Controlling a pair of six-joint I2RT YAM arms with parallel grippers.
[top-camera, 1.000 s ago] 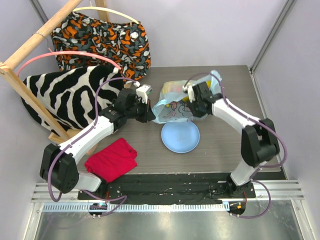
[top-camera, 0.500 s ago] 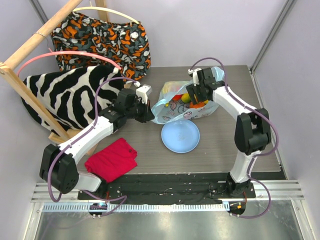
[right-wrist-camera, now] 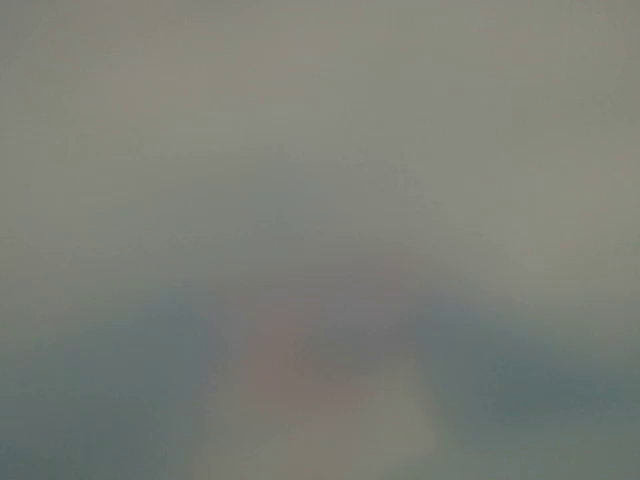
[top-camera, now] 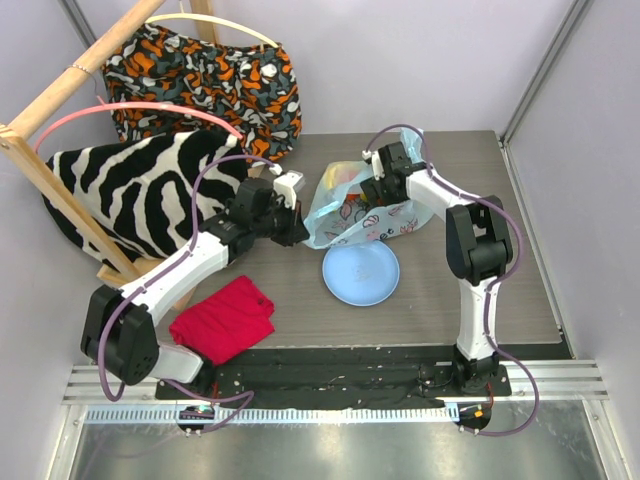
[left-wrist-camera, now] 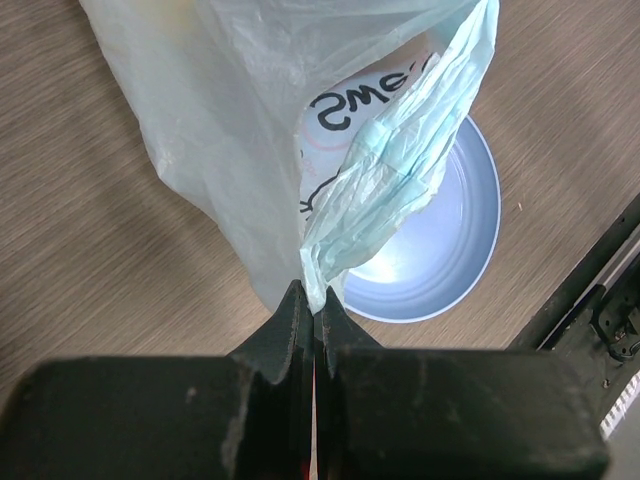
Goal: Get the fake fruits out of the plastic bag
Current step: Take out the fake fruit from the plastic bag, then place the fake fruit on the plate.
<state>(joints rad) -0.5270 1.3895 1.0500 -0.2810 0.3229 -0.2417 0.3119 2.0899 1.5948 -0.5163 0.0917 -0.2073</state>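
Observation:
The light-blue plastic bag [top-camera: 362,218] lies crumpled mid-table, just behind a round blue plate [top-camera: 360,273]. My left gripper [top-camera: 301,229] is shut on the bag's left edge; the left wrist view shows a twisted strip of the plastic bag [left-wrist-camera: 250,120] pinched between the jaws of the left gripper [left-wrist-camera: 315,305]. My right gripper [top-camera: 374,187] is pushed into the bag's rear opening, its fingers hidden by plastic. Yellow and orange of the fake fruits [top-camera: 341,180] show through the bag there. The right wrist view is only a grey-blue blur.
A zebra-striped cloth [top-camera: 140,190] and an orange patterned cloth [top-camera: 205,85] hang on a wooden frame [top-camera: 60,95] at the back left. A red cloth [top-camera: 222,320] lies at the front left. The plate [left-wrist-camera: 450,240] sits right beside the pinched bag edge.
My right arm has swung back and to the left, from over the bag's right side to its rear opening, and its gripper has gone in among the plastic. The left gripper has kept its hold.

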